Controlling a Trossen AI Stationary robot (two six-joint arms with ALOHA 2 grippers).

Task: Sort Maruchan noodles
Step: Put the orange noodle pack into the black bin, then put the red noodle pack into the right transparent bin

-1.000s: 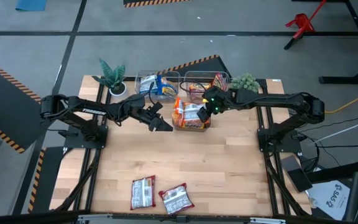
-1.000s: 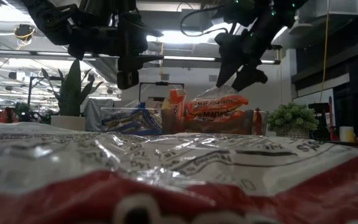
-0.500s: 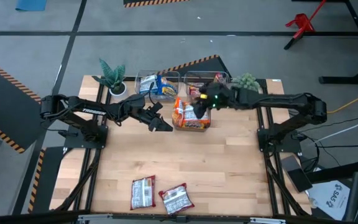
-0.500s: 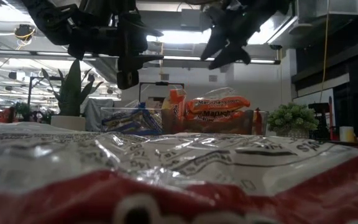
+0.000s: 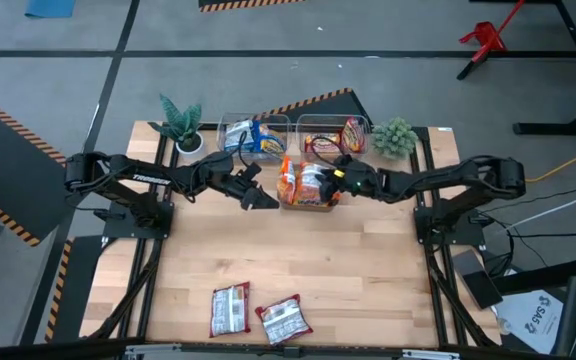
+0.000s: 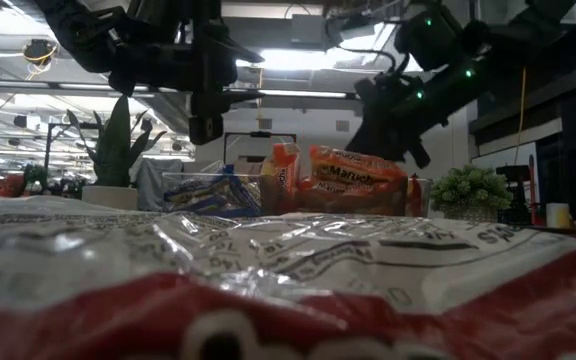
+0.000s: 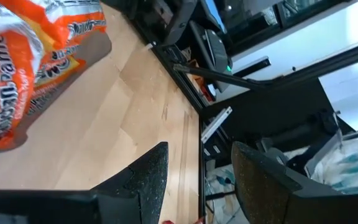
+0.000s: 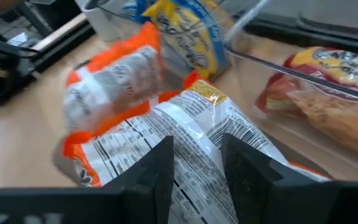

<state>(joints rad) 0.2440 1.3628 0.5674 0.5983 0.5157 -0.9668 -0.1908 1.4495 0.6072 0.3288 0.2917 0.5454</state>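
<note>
Left gripper [image 5: 265, 201] hovered over the bench [image 5: 368, 270], just left of the orange noodle pile [image 5: 306, 185]; jaws released, nothing between them in its wrist view. Orange packets sat off to one side of those jaws, apart.

Pile sat at bench centre-back, directly in front of two clear bins: blue-packet bin [image 5: 251, 136] and red-packet bin [image 5: 330, 137]. Two more packets, brownish-white [image 5: 231, 309] and red-white [image 5: 284, 320], lay at the near edge, well apart from both arms.

Right gripper [image 5: 340, 180] was at the pile's right edge and clearly the nearer arm. Its wrist view showed both fingers [image 8: 157, 171] straddling a raised fold of the top orange packet [image 8: 185, 140], white label side up, jaws only part open. Can't tell if they had clenched on the wrapper or were merely around it.

Key relation: the top packet lay straight ahead of the right jaws, long axis roughly along the arm's reach, so the jaws crossed its short edge. My read: right arm settling the packet in its bin, left waiting.
</note>
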